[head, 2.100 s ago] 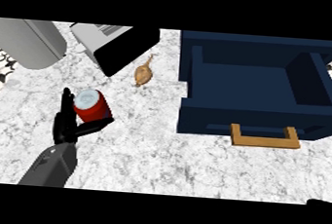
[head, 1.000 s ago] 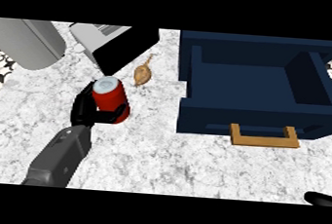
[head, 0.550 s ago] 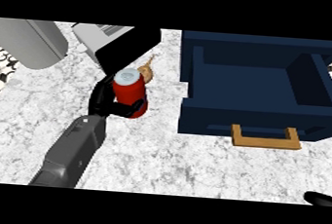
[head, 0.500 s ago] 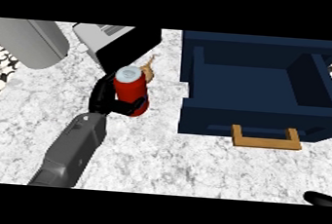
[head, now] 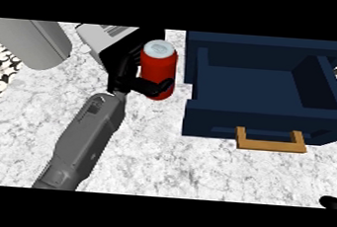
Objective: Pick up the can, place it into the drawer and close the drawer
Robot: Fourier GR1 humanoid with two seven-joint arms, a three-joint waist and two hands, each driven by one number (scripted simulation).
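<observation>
Red can (head: 158, 68) is held upright in the left hand (head: 130, 80), fingers curled round it, above the worktop (head: 197, 167), just left of the open drawer (head: 265, 87). Right hand (head: 335, 203): finger state cannot be told.

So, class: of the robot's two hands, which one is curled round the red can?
The left hand, on the grey forearm: its fingers wrap the red can beside the open blue drawer. The right hand only peeks in at the lower right corner, holding nothing.
</observation>
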